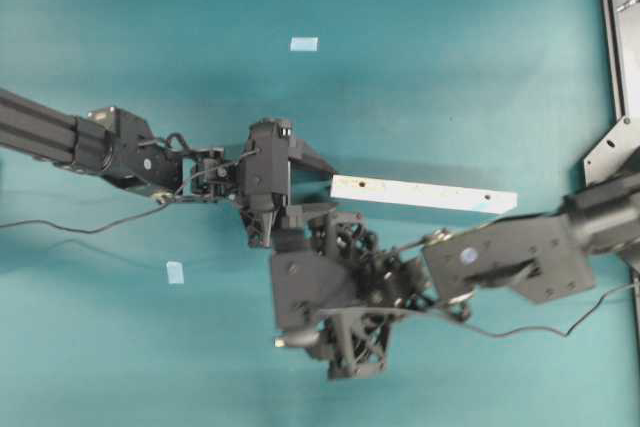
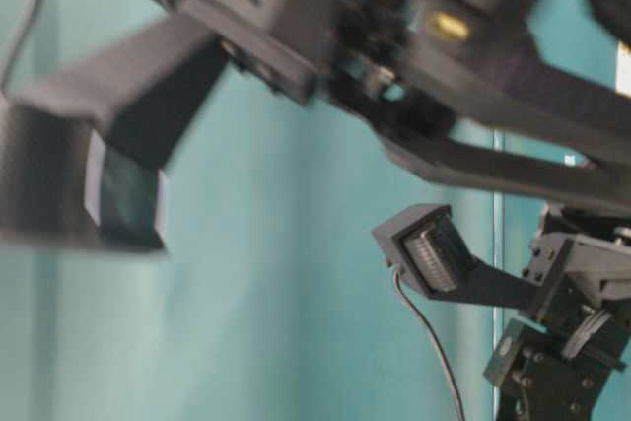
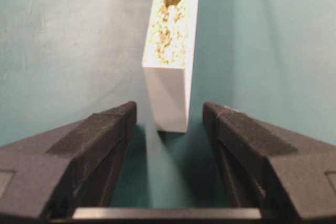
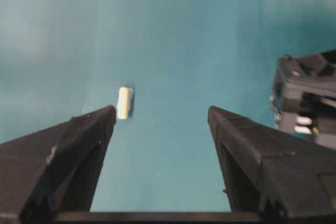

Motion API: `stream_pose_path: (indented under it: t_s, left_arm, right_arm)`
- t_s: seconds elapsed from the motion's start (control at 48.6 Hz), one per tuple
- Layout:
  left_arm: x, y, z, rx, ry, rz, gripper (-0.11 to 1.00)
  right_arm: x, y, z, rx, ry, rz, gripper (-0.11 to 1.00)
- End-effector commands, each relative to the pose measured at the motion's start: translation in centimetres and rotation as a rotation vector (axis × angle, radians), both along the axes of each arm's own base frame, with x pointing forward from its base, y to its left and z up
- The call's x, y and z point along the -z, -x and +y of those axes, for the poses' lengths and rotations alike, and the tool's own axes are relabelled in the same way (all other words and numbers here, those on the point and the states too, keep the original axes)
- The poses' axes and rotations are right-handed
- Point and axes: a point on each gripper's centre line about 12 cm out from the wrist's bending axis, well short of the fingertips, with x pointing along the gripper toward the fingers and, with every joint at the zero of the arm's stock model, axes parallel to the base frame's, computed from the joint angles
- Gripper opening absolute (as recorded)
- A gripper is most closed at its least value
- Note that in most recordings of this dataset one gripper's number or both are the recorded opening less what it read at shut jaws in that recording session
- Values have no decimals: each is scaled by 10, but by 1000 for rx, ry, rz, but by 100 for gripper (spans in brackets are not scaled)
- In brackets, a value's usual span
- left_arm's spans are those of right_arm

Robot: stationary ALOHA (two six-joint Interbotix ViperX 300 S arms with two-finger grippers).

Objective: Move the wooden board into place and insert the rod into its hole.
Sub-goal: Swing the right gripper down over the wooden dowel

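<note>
Both grippers open over the teal table, one at the board's end, the other near the rod.

The wooden board lies flat on the table, running left to right, with small dark holes near each end. The left gripper faces the board's near end; its fingers stand apart on either side of that end, and the board's tip sits between them without either pad touching it. In the left wrist view the board's speckled top and one hole show clearly. The right gripper has its fingers spread wide with nothing between them. The rod, a tiny cream peg, lies on the table just beyond the tip of the finger on the left of the right wrist view. Two pale blue tape squares sit on the table, well apart from the board.
</note>
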Motion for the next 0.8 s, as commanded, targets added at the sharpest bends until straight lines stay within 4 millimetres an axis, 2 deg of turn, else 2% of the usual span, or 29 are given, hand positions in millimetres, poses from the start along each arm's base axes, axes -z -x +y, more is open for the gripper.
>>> stream_pose_path:
  t_s: [0.0,0.226,0.432,0.782]
  left_arm:
    - [-4,-8,-2,9,-9,-26,70]
    - [-1,-17,-2,8,-9,-43,70]
    - [6,-13,-2,8,-10,-24,70]
    - [7,-13,-2,9,-11,-21,73]
  right_arm:
    - [-13,-10,10,-9,-5,-11,80]
    - [2,-28,25,2,29,138,77]
    - [17,-37,33,7,52,219,63]
    - [43,-47,40,34,8,224,63]
